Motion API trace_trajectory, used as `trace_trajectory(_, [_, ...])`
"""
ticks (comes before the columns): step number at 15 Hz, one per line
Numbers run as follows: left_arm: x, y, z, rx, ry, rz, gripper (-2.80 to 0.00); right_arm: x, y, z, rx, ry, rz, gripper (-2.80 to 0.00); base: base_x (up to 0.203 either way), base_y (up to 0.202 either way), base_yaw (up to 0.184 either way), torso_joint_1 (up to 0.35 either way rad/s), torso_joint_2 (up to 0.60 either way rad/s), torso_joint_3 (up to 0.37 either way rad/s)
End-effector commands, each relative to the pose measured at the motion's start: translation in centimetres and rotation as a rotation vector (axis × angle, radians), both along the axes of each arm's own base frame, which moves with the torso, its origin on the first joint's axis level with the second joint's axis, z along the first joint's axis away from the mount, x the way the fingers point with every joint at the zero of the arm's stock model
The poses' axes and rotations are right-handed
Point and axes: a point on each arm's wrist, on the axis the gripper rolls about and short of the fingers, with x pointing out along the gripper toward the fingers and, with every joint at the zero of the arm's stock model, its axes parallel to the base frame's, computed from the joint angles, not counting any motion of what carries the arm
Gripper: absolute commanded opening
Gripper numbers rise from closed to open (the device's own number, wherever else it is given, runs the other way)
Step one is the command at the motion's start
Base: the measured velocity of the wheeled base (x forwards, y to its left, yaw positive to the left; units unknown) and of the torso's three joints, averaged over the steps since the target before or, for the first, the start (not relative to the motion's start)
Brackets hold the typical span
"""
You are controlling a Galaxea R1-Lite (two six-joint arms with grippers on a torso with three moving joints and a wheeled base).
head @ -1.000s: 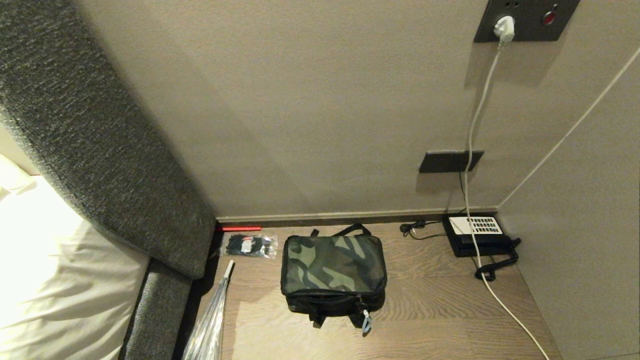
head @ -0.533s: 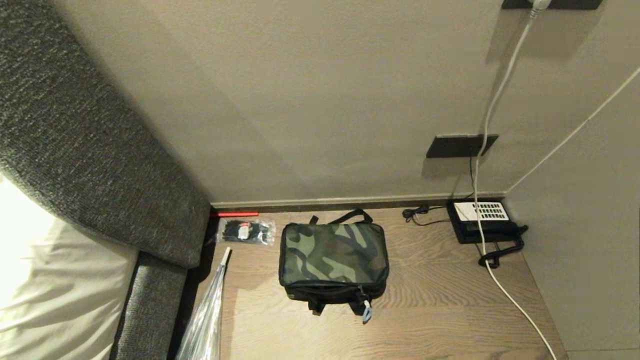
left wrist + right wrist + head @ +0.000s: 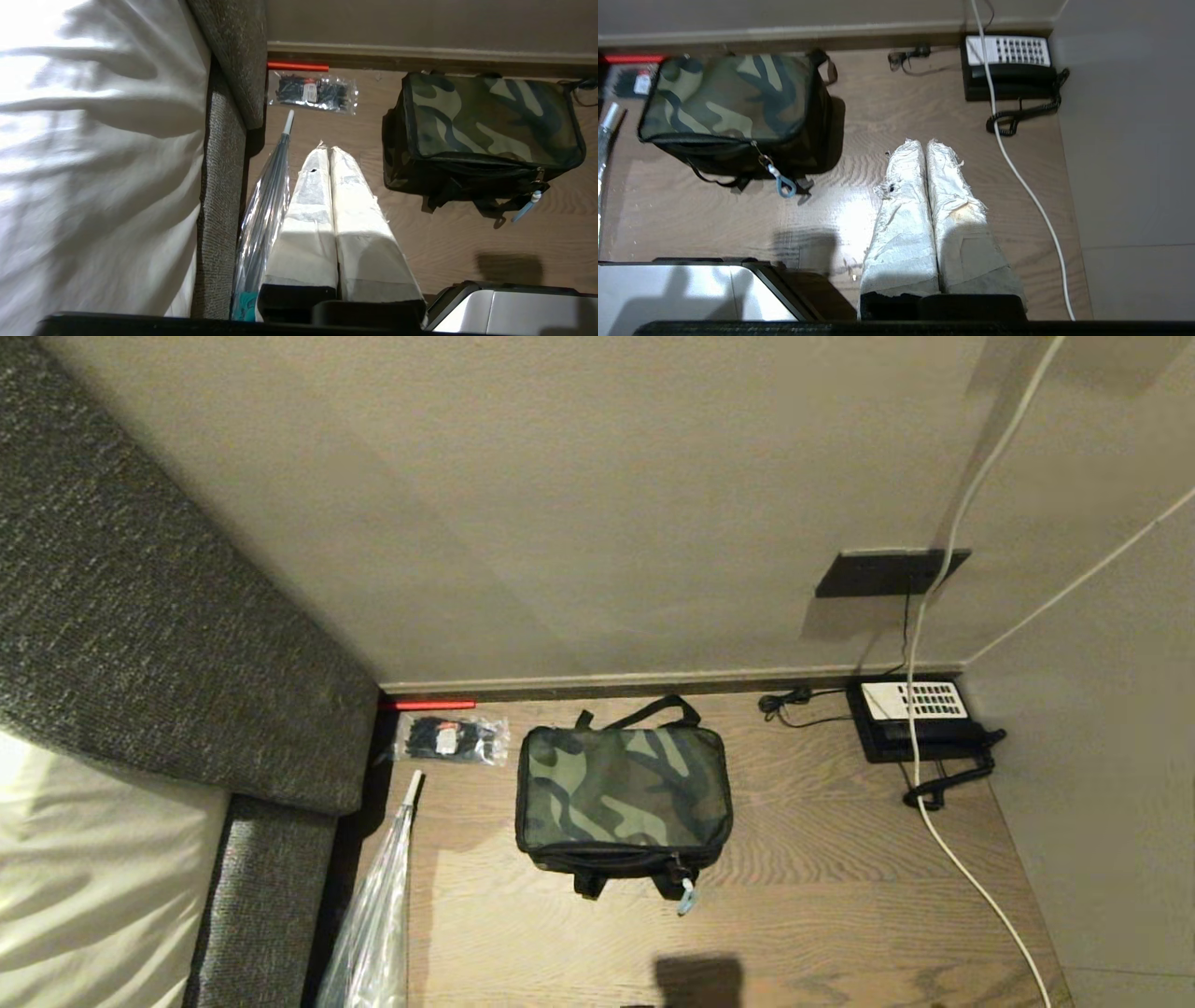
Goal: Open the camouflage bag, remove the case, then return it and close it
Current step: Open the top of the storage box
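The camouflage bag (image 3: 624, 798) stands zipped shut on the wooden surface (image 3: 803, 896) near the back wall, with a black strap behind it and a light blue zip pull (image 3: 686, 899) hanging at its front. It also shows in the left wrist view (image 3: 486, 123) and the right wrist view (image 3: 728, 100). The case is hidden. Neither arm appears in the head view. My left gripper (image 3: 326, 151) hangs shut and empty, short of the bag and to its left. My right gripper (image 3: 923, 144) is shut and empty, short of the bag and to its right.
A black desk phone (image 3: 920, 719) with a white keypad sits at the back right, with a white cable (image 3: 971, 887) trailing across the wood. A clear packet of black cable ties (image 3: 448, 739) and a red stick (image 3: 428, 705) lie at the back left. A clear folded umbrella (image 3: 373, 915) leans by the grey headboard (image 3: 168, 644).
The head view has tilted downward: the whole scene slid up and the upper wall socket left the picture. A dark shadow now shows at the near edge. The bag and both grippers stayed still.
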Motion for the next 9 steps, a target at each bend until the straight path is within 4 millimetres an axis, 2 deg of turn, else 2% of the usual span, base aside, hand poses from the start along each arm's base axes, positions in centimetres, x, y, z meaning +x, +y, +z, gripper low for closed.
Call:
trace_trajectory(1, [0.02, 0.00, -0.09, 0.000, 0.003, 0.001, -2.80, -0.01, 0.00, -0.09, 0.000, -0.002, 0.001, -2.80, 0.000, 0.000, 0.000, 0.002, 0.00, -0.206])
trace_trajectory(9, [0.02, 0.00, -0.09, 0.000, 0.003, 0.001, -2.80, -0.03, 0.00, -0.01, 0.000, -0.005, 0.001, -2.80, 0.000, 0.000, 0.000, 0.002, 0.00, -0.198])
